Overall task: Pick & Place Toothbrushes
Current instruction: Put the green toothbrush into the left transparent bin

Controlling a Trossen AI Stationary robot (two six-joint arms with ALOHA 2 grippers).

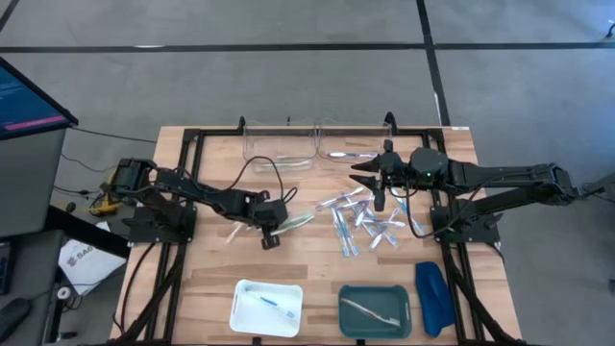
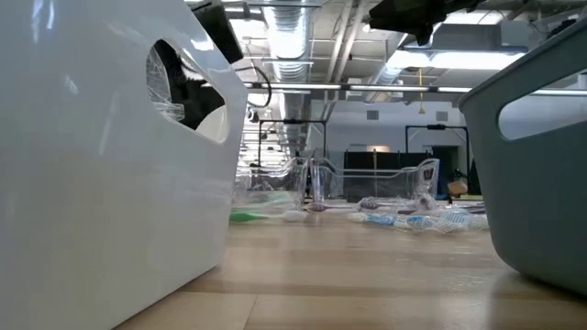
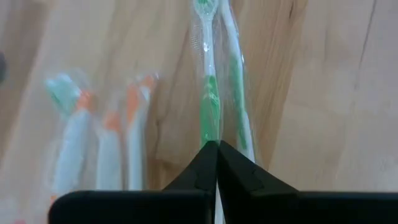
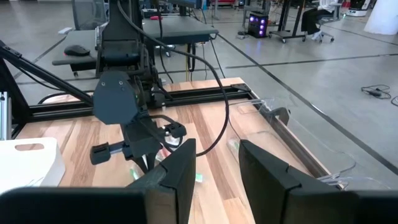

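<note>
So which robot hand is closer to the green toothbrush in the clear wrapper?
Left. The left hand is shut on the green clear-wrapped toothbrush; the right hand hangs apart, over the blue pile.

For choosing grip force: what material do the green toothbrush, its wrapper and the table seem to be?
Green toothbrush: probably hard plastic, since it is smooth and evenly coloured. Its wrapper: thin clear film, crinkled and shiny. Table: wood, matte, with visible grain and plank seams.

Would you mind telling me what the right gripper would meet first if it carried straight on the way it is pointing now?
Most likely the left arm. The right gripper stands open above the table, aimed across it, and that arm sits just off the gap between its fingers. Depth is hard to judge, so it might pass above.
</note>
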